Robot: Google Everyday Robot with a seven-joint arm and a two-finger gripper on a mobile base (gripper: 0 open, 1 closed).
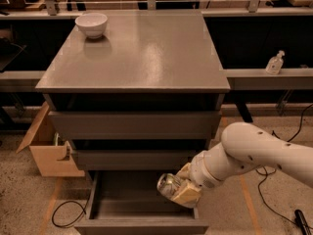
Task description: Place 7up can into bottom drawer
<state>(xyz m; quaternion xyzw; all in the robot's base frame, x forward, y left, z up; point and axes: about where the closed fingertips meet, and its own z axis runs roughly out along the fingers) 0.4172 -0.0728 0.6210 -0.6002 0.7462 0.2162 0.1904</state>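
The 7up can (pixel 168 184) is a small silvery can, held tilted in my gripper (pixel 180 190). The gripper is shut on it, with tan fingers (pixel 186 194) wrapped around its right side. The can hangs over the right part of the bottom drawer (pixel 122 199), which is pulled open below the two grey drawers above it. The can is low, near the drawer's inside, but I cannot tell whether it touches the floor. My white arm (pixel 254 153) reaches in from the right.
A white bowl (pixel 91 24) stands on the far left corner of the cabinet top (pixel 142 53). A cardboard box (pixel 46 148) sits on the floor left of the cabinet. A black cable (pixel 63 212) lies near the drawer's left front. A sanitizer bottle (pixel 275 62) stands on a shelf at right.
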